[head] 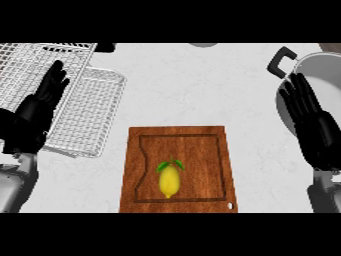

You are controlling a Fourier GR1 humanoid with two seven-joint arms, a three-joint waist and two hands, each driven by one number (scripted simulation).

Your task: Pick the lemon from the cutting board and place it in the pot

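A yellow lemon (169,180) with green leaves lies on the lower middle of the wooden cutting board (202,150). The grey pot (335,75) with a black handle stands at the upper right edge of the view. My right hand (317,127) is open with straight fingers, in front of the pot's left rim and well to the right of the lemon. At the left side my left hand (33,112) is open and resting, fingers up, over the wire rack. Neither hand touches the lemon.
A white wire dish rack (84,110) fills the upper left of the pale counter (195,85). A dark object (202,44) peeks in at the top edge.
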